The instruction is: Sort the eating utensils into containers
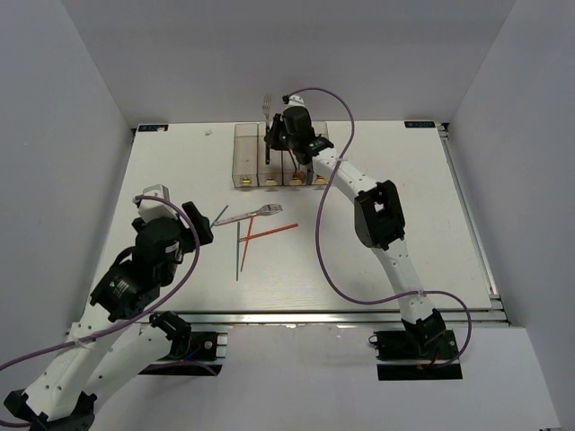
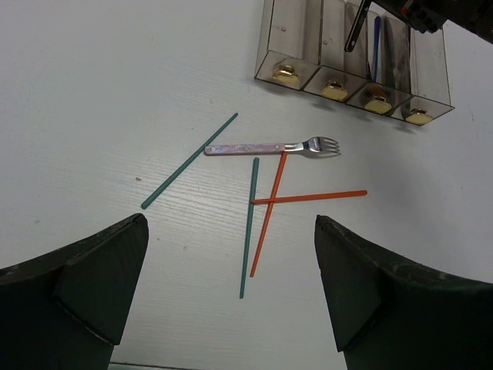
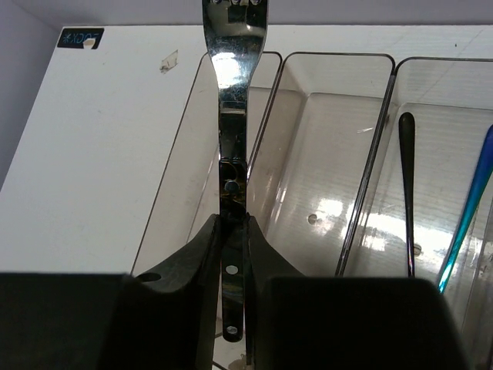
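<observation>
My right gripper (image 3: 233, 223) is shut on the dark handle of a silver fork (image 3: 231, 69). It holds the fork upright, tines up (image 1: 267, 106), over the left end of the clear bins (image 1: 244, 135), near the wall between the first two. A further bin (image 3: 431, 85) holds a dark utensil (image 3: 406, 193) and an iridescent blue one (image 3: 470, 208). On the table lie a pale-handled fork (image 2: 269, 147), two teal chopsticks (image 2: 189, 160) (image 2: 248, 227) and two crossed red chopsticks (image 2: 268, 214) (image 2: 308, 197). My left gripper (image 2: 229, 254) is open and empty, above the table just short of them.
The bins (image 2: 293, 31) stand in a row at the back middle of the white table, gold spots at their bases. A small black label (image 3: 81, 38) sits at the table's far left corner. Grey walls enclose the table on three sides.
</observation>
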Controlling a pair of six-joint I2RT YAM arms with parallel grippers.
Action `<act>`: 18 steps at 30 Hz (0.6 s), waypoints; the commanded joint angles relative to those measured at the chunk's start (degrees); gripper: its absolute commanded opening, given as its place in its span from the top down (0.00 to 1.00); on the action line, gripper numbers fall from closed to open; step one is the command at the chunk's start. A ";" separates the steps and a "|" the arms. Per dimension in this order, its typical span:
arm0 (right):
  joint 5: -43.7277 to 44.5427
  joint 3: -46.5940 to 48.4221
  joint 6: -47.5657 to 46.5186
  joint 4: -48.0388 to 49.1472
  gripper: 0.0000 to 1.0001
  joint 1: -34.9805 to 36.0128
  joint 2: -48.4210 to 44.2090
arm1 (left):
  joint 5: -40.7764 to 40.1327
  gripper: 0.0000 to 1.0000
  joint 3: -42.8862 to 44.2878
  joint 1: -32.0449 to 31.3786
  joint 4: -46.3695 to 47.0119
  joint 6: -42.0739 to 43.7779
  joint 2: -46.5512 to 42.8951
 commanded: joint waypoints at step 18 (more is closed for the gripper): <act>2.62 -9.77 -3.24 3.80 0.11 2.04 -20.40 | 0.43 0.02 -0.64 0.11 0.28 0.43 -0.36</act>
